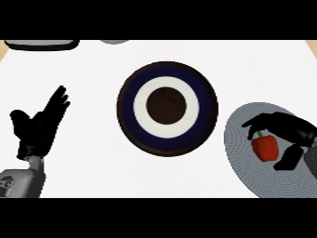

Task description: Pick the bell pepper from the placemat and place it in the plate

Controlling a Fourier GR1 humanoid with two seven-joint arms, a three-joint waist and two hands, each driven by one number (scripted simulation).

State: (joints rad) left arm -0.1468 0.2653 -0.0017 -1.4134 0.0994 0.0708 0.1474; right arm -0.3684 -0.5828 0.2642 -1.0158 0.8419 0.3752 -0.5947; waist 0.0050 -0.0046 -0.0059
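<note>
Red bell pepper [264, 147] lies on the grey placemat [247, 167], right hand [291, 130] curled round it, seemingly gripping. Left hand [38, 123] rests spread beside the plate [128, 111].

Right hand [293, 128] curled round red bell pepper [265, 148] on grey placemat [253, 176], dark ringed plate [168, 109] alongside, left hand [38, 124] resting open

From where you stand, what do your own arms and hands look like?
Both forearms are grey and rounded; the left forearm has darker panel markings. Each ends in a black hand with slim fingers and a thumb: the left hand and the right hand. No cables or sleeves show.
</note>
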